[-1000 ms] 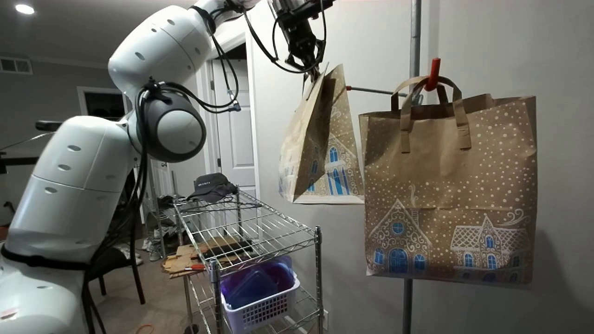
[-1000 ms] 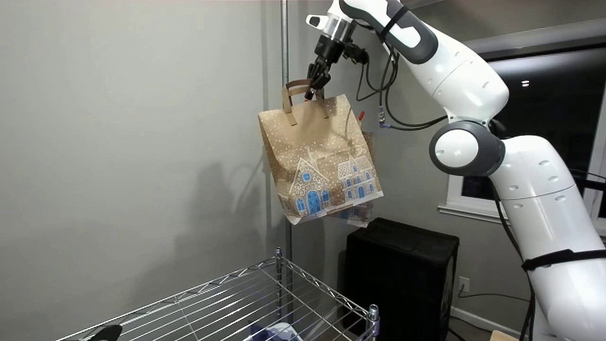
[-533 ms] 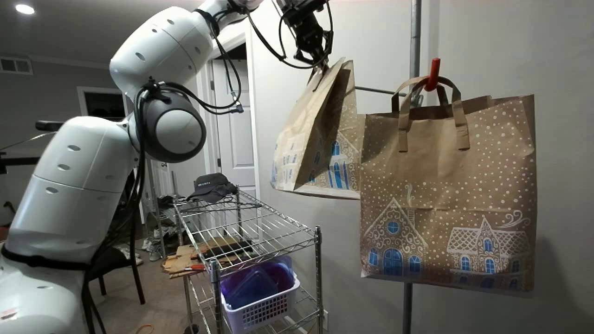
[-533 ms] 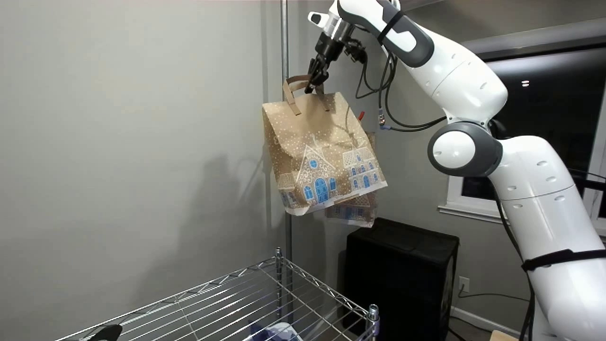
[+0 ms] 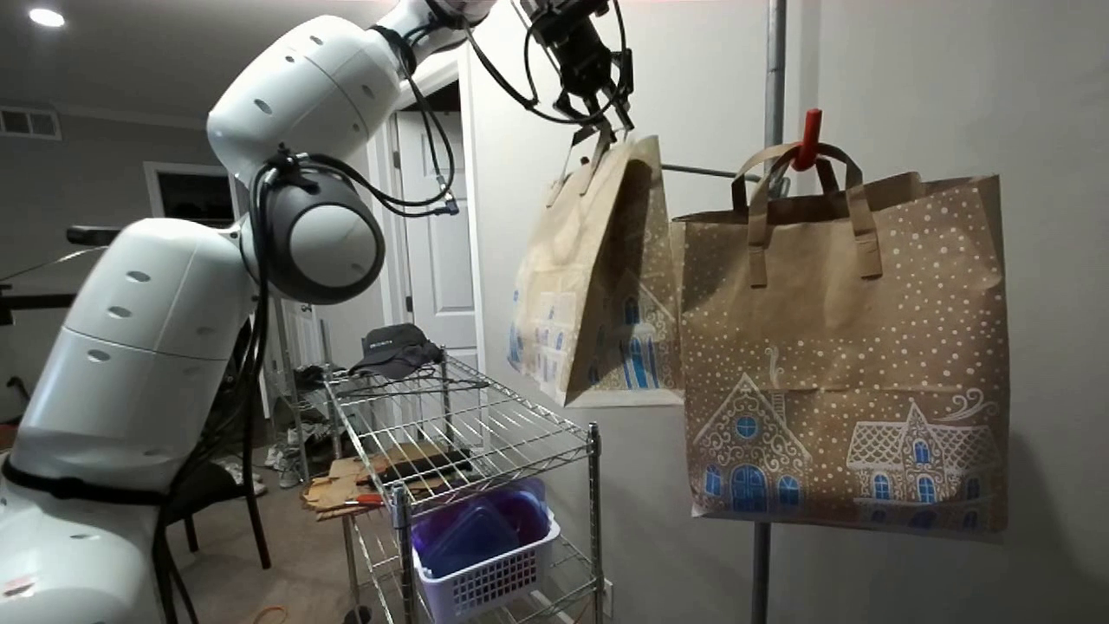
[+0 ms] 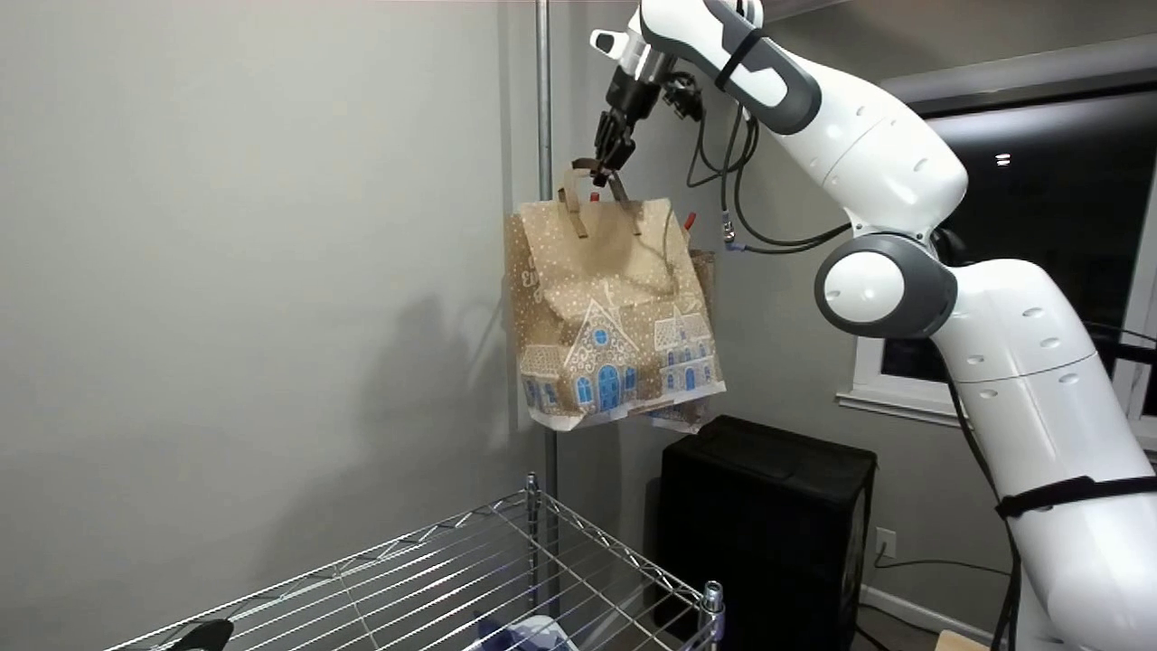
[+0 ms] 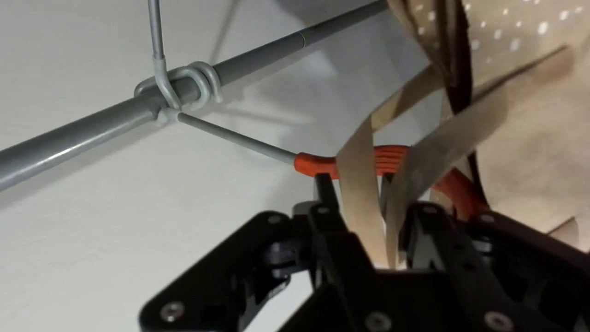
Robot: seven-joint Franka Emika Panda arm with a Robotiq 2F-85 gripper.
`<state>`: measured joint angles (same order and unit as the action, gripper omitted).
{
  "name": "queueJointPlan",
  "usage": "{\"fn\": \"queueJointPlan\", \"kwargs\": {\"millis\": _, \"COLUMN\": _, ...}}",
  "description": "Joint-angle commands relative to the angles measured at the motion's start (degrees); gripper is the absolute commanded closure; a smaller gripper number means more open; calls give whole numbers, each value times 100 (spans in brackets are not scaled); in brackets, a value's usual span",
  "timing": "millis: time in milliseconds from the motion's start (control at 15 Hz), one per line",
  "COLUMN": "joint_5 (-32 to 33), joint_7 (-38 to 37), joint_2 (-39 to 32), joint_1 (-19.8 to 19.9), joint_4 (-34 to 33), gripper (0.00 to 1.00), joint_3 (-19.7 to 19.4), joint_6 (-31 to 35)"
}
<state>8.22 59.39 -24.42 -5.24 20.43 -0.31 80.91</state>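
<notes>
A brown paper bag with white and blue printed houses [image 5: 554, 277] hangs near the wall, also seen as the bag [image 6: 615, 280] in an exterior view. My gripper [image 7: 356, 180] stands open around its paper handles [image 7: 359, 198], the two straps running between the parted fingers. A metal hook rod with an orange sleeve [image 7: 315, 164] passes behind these straps, close beyond the fingertips. Its red tip [image 6: 594, 196] shows through the handle loop. I cannot tell how much of the weight the hook bears. From the outside, my gripper [image 5: 606, 130] sits just above the bag's top edge.
A second printed bag [image 5: 832, 347] hangs by its handles from a red-tipped hook [image 5: 809, 139]. Both hooks branch from a grey vertical pole [image 5: 775, 78]. Below stands a wire shelf [image 6: 389, 579] with a cap [image 5: 394, 347] and a white basket [image 5: 494, 572]. A black box [image 6: 768, 488] stands behind.
The jaws have parted from the handles. The bag first rose with the gripper, tilting, then sank a little and hangs more level. The gripper moved slightly toward the pole; the second bag swayed.
</notes>
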Motion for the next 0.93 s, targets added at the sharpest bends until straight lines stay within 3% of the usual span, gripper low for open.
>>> {"fn": "queueJointPlan", "kwargs": {"millis": 0, "joint_5": 104, "joint_7": 16, "joint_2": 83, "joint_1": -17, "joint_4": 57, "gripper": 39, "joint_3": -58, "joint_6": -68}}
{"fn": "queueJointPlan", "kwargs": {"millis": 400, "joint_5": 84, "joint_7": 13, "joint_2": 150, "joint_1": 4, "joint_4": 43, "gripper": 2, "joint_3": -91, "joint_6": -128}}
{"fn": "queueJointPlan", "kwargs": {"millis": 867, "joint_5": 431, "joint_7": 166, "joint_2": 830, "joint_1": -77, "joint_4": 68, "gripper": 0, "joint_3": -202, "joint_6": -1623}}
